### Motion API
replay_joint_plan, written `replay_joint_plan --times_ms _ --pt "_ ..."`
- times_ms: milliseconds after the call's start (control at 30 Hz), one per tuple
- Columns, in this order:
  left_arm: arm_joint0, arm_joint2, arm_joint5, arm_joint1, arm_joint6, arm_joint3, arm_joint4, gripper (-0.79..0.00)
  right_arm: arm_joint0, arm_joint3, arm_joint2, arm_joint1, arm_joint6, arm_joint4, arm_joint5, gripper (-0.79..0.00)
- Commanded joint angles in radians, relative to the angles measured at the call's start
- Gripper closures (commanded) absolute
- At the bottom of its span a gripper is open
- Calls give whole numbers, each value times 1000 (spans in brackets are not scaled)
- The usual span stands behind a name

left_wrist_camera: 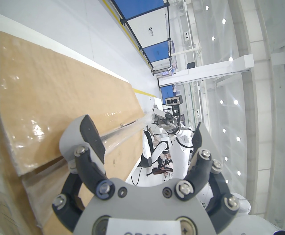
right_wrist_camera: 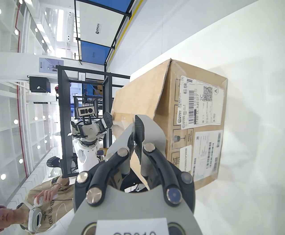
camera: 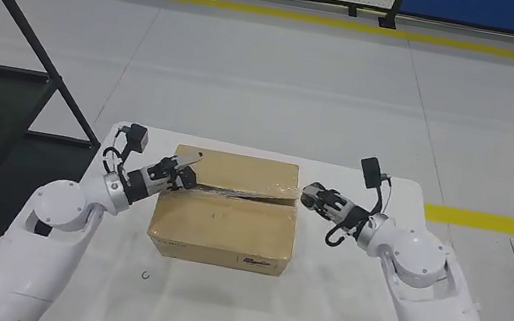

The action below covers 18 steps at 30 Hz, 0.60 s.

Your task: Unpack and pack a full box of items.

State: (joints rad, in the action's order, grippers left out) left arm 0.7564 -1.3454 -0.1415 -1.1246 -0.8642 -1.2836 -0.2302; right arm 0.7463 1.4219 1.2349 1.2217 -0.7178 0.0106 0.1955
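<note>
Top view has the cardboard box (camera: 223, 218) in the centre of the frame, standing on the white table (camera: 345, 306). At the left end of the box is the left gripper (camera: 184, 171). Its 2 fingers (left_wrist_camera: 92, 138) are spread wide and hold nothing, and 1 of them is just beside the clear tape strip (left_wrist_camera: 124, 131). This strip runs along the top seam, lifted off the cardboard, to the right end of the box. There the right gripper (camera: 310, 195) is clenched on the strip's end.
</note>
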Motion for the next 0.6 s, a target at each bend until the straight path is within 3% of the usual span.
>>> replay_joint_plan --times_ms 0,567 --pt "-3 2 0 0 2 6 -6 -785 -3 -7 -2 1 12 2 5 0" --pt "4 -2 3 4 30 5 -42 -785 -8 -25 -15 2 27 -7 -10 0"
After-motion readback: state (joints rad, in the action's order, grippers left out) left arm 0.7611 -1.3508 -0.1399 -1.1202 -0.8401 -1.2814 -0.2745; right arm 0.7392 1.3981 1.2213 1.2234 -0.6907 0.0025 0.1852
